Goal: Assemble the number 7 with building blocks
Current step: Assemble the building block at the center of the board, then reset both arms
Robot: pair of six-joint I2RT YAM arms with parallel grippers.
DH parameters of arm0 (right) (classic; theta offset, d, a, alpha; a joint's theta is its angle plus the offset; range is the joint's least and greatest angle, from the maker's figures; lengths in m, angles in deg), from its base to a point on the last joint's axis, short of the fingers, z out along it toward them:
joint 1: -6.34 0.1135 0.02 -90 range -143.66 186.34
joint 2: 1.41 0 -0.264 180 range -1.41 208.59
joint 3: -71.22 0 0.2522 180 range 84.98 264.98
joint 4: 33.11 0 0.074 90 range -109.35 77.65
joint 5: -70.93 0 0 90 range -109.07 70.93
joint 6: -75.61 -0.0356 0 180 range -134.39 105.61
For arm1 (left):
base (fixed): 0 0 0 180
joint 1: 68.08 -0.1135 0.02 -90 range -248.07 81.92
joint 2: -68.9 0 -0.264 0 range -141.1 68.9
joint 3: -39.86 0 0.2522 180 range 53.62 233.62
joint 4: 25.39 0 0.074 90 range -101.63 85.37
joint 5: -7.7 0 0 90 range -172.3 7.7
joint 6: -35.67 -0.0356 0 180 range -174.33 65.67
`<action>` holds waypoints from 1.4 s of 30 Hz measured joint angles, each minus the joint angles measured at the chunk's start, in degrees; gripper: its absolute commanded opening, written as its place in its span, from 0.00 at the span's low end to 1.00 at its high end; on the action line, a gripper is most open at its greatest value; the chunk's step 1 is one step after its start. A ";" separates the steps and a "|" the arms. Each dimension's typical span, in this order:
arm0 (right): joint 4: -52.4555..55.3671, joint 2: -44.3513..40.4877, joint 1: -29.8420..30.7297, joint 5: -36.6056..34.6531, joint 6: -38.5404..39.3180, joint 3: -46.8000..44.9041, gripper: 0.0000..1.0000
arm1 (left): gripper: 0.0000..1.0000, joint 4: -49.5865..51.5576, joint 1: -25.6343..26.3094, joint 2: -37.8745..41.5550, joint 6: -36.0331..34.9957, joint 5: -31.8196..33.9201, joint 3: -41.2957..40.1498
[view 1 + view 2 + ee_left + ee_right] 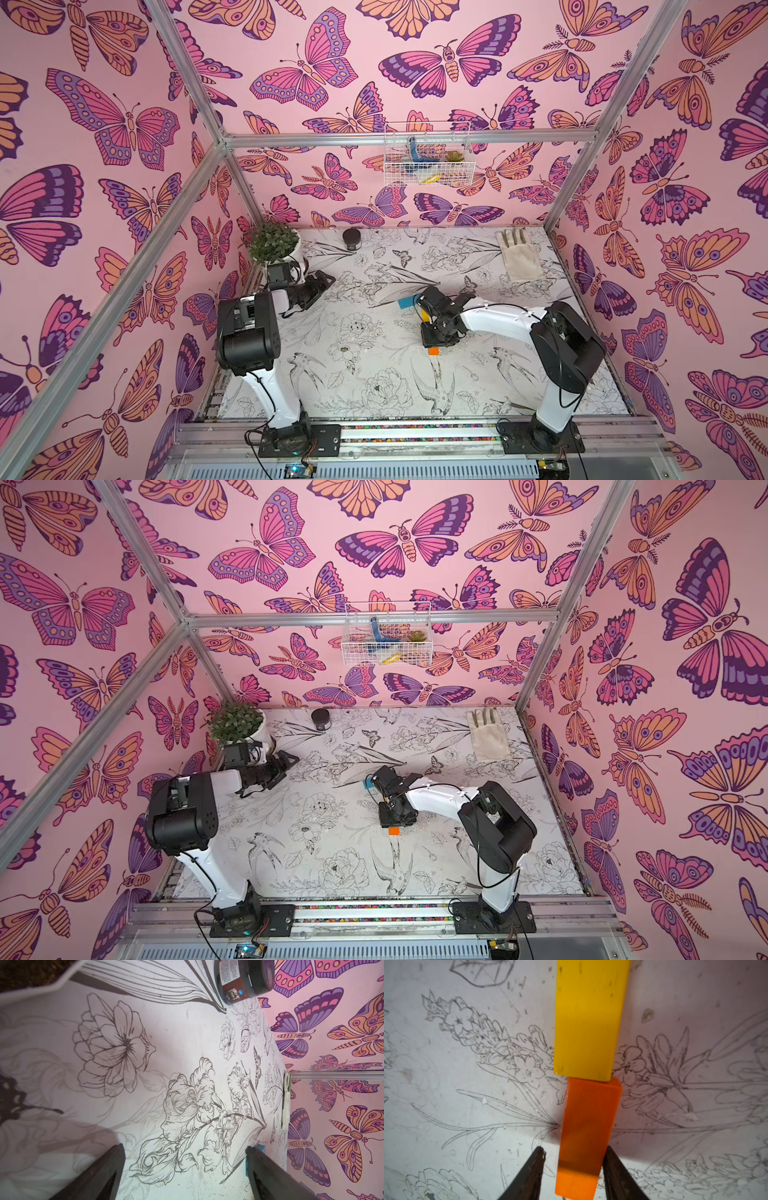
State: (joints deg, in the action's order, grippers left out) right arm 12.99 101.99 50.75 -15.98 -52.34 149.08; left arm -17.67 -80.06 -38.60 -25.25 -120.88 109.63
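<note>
Green leaves of a potted plant (274,243) fill the 10 o'clock corner of the flower-printed surface (374,399). Just beside the pot hangs the left gripper (185,1147), its fingers (108,1169) spread wide with nothing between them. A dark jar (352,239) stands at 11 o'clock, near the back wall.

Near the middle, a little toward 3 o'clock, lie the 3 bars. The blue bar (404,302) lies flat at 10 o'clock of the right gripper (575,1149), which partly hides it in both top views. The yellow bar (589,1022) and the orange bar (588,1122) lie in 1 line, end to end and touching, the orange set slightly sideways.

The right gripper points down over the orange bar with its fingers narrowly astride it. 1 finger seems to touch a long side; the other leaves a strip of surface showing, so the bar is not clamped. In both top views the orange end (434,351) peeks out, at 6 o'clock of the gripper.

A cloth glove (519,257) lies at 1 o'clock, well apart.
</note>
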 measured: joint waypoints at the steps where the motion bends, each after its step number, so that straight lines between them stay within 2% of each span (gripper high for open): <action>1: 0.00 0.02 0.00 0.00 -0.15 0.17 0.48 | 0.96 0.00 0.00 0.00 0.00 0.00 0.00; 7: 0.11 0.04 0.00 -0.02 -0.85 1.05 0.50 | 0.96 -0.07 0.00 -0.11 0.02 -0.07 0.04; 13: 0.26 0.04 0.00 -0.02 -1.05 1.11 0.61 | 0.96 -0.13 0.00 -0.24 0.17 -0.22 0.20; 18: 0.85 -0.20 0.00 -0.11 -1.01 1.11 0.63 | 0.96 -0.13 0.00 -0.24 0.17 -0.22 0.20; 22: 3.91 -2.93 -0.22 -2.25 0.31 1.64 0.64 | 0.95 -0.13 0.00 -0.24 0.20 -0.20 0.20; 24: 7.06 -6.01 -1.16 -4.50 2.45 3.17 0.69 | 0.95 -0.15 0.00 -0.20 0.26 -0.02 0.20; 25: 8.09 -8.66 -2.49 -5.86 4.24 4.02 0.77 | 0.95 -0.35 -0.04 0.00 0.35 0.31 -0.07; 26: 8.26 -12.35 -4.55 -7.41 6.43 4.44 0.91 | 0.95 -0.74 -0.02 0.79 0.35 1.03 -0.87; 27: 7.61 -15.76 -6.40 -8.24 8.76 4.37 1.00 | 0.96 -1.05 -0.04 1.84 0.28 2.03 -2.08; 29: 1.79 -27.04 -12.74 -9.33 14.25 0.85 0.99 | 0.99 -1.20 -0.24 6.19 -0.39 4.98 -5.99; 32: -10.78 -44.50 -25.27 -9.51 20.94 -10.75 0.99 | 1.00 -2.62 -0.39 15.47 -2.40 9.60 -12.20; 34: -16.37 -49.48 -32.57 -8.35 23.78 -16.96 0.99 | 1.00 -5.84 -0.44 21.64 -3.89 12.11 -16.06; 38: -28.89 -45.31 -43.08 -6.47 28.46 -29.51 0.99 | 1.00 -13.18 0.07 29.92 -8.87 16.96 -22.91; 42: -44.44 -38.21 -44.83 -6.60 31.45 -42.16 0.99 | 1.00 -17.64 0.76 31.52 -12.55 19.23 -26.77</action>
State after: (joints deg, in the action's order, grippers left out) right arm -31.45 63.78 5.92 -22.58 -20.89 106.91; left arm -35.31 -79.30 -7.08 -37.80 -101.65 82.86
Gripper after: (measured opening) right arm 0.988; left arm 0.999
